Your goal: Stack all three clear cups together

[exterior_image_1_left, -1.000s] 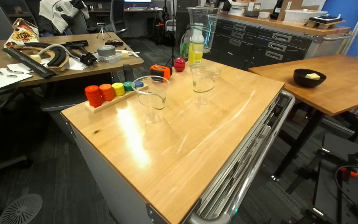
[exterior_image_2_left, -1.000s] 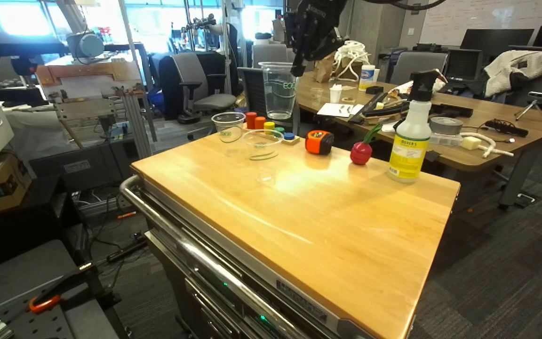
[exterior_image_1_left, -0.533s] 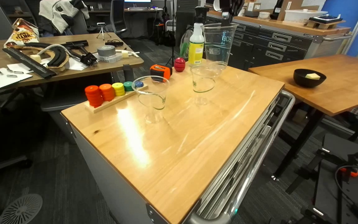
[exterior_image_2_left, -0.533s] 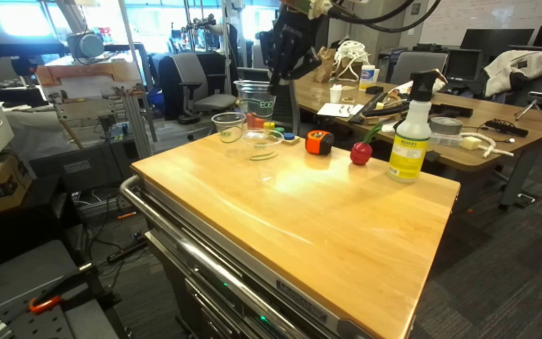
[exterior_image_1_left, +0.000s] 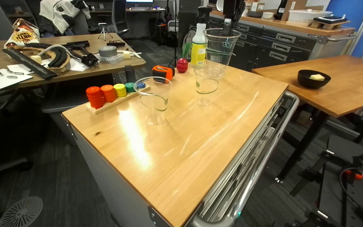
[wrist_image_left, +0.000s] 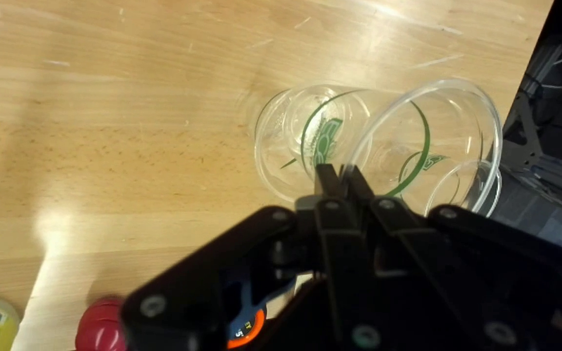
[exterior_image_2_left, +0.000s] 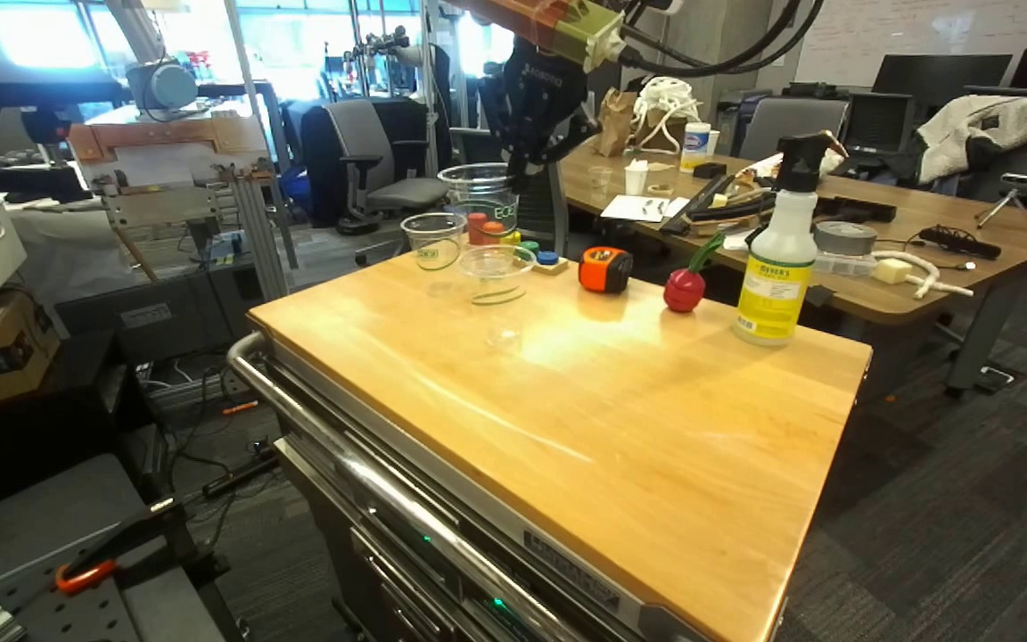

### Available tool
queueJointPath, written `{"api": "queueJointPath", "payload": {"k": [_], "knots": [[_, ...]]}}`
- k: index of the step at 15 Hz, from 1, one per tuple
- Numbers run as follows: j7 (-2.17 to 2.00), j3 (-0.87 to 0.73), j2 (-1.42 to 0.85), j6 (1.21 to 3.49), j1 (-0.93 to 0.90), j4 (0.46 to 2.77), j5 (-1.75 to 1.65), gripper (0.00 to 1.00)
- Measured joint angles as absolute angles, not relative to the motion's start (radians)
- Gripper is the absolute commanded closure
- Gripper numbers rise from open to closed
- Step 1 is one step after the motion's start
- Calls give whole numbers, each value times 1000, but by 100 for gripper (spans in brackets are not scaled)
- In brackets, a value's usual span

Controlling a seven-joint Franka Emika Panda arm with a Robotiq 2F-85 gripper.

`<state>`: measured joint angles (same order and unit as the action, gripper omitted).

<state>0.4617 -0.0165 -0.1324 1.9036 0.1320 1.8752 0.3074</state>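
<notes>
Carried cup (exterior_image_1_left: 221,52) hangs lower than a moment ago. Left to right in an exterior view: clear cup (exterior_image_1_left: 154,98) upright on desk (exterior_image_1_left: 184,142); second cup (exterior_image_1_left: 206,85) upright, apart; carried cup, rim nipped in closed pincer (wrist_image_left: 342,175) — bottom near second cup's mouth, contact unclear. Nesting seems next.

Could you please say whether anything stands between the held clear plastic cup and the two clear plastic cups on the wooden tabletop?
Nothing visible does: no object shows between the clear tapering plastic cup in the black hand and the two standing clear cups. The black and orange tape measure sits off to one side.
</notes>
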Motion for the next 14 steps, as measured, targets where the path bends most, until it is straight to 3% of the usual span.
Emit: {"api": "queueJointPath", "payload": {"k": [12, 13, 14], "knots": [[568, -16, -162, 2024, 128, 1950, 338, 98], [573, -15, -174, 2036, 127, 1955, 340, 69], [578, -14, -186, 2047, 126, 1959, 342, 68]]}}
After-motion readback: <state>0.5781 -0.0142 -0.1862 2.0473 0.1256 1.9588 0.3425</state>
